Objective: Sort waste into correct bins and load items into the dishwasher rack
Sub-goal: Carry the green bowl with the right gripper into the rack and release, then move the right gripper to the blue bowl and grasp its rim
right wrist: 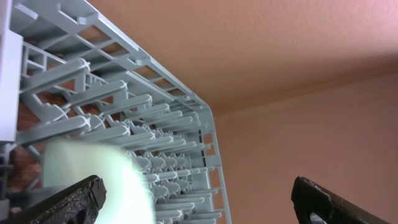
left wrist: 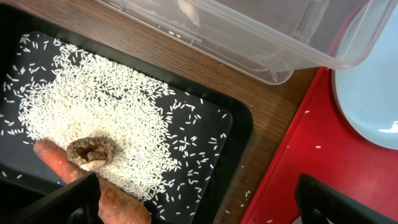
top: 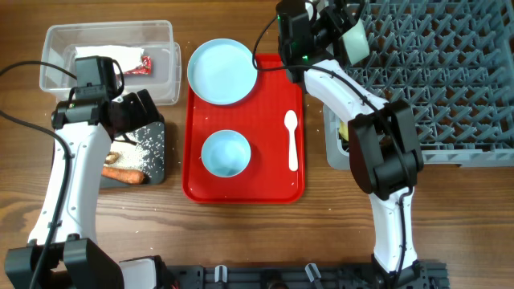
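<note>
My left gripper (left wrist: 199, 193) (top: 138, 112) hangs open over the black tray (left wrist: 239, 124) (top: 163, 152). That tray holds scattered rice (left wrist: 106, 106), a brown lump (left wrist: 92, 152) and a carrot piece (left wrist: 118, 202) under the left finger. The clear tub (top: 56, 36) holds a white napkin (top: 108, 56) and a red wrapper (top: 144, 64). My right gripper (right wrist: 199, 193) (top: 341, 24) stands open at the grey rack's (top: 450, 80) left edge. A blurred mint green cup (right wrist: 93, 168) (top: 353, 42) sits beside its left finger, against the pegs.
The red tray (top: 197, 185) in the middle carries a light blue plate (top: 222, 71), a light blue bowl (top: 226, 152) and a white spoon (top: 291, 140). The right arm crosses the rack's near left corner.
</note>
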Controlling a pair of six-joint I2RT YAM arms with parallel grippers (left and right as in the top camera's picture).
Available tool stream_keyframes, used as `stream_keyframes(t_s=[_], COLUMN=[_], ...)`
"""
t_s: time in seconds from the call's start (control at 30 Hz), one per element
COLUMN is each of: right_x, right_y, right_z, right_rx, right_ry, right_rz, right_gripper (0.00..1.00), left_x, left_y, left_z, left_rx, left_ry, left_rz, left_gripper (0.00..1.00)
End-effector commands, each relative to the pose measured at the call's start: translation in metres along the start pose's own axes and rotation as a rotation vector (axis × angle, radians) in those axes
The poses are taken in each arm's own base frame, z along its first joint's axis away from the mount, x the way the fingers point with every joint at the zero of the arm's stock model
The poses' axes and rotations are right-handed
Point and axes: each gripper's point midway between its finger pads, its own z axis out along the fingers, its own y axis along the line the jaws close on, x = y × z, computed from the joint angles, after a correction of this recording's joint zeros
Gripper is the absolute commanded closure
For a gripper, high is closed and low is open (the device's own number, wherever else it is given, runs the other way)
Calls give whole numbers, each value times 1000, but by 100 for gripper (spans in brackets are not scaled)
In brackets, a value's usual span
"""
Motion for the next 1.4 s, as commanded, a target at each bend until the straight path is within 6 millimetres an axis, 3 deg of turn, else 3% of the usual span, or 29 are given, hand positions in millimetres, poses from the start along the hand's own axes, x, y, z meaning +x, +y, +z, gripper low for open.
stream_keyframes(t_s=[0.0, 0.33, 0.43, 0.53, 0.67, 0.77, 0.87, 0.93, 1.0, 1.1, 1.2, 1.27, 1.37], right_x=[8, -16, -32, -46, -67, -69, -54, -33, -20, -12, 3, 25, 47], right_y=[4, -45, -58, -53, -26, 1, 43, 80, 96, 102, 106, 111, 118], right_z=[3, -26, -58, -89, -145, -166, -181, -202, -226, -279, -322, -334, -332], right_rx=[35, 72, 51, 21, -85, -193, -384, -661, -900, -1268, -1524, -1597, -1591], right_ry=[43, -22, -82, -137, -251, -292, -275, -219, -158, -137, -103, -27, 33], right_rz=[-1, 255, 324, 325, 329, 332, 293, 259, 272, 247, 179, 108, 37], right_gripper=[0, 0, 0, 0, 0, 0, 0, 0, 5, 11, 13, 14, 14], left_x=[-5, -5, -5, -5, -5, -5, -5, -5, -5, -5, -5, -5, -5], left_y=[2, 2, 2, 2, 2, 2, 2, 2, 2, 2, 2, 2, 2], left_z=[-3, -3, -3, -3, -3, -3, -3, -3, -3, -3, -3, -3, -3], left_rx=[-9, -9, -9, -9, -9, -9, -9, -9, -9, -9, -9, -9, -9], left_ry=[-19, -19, -19, -19, -19, -19, -19, -19, -19, -19, -19, -19, -19], left_rz=[-17, -17, -17, -17, -17, -17, -17, -17, -17, -17, -17, -17, -17], left_gripper=[0, 0, 0, 0, 0, 0, 0, 0, 0, 0, 0, 0, 0])
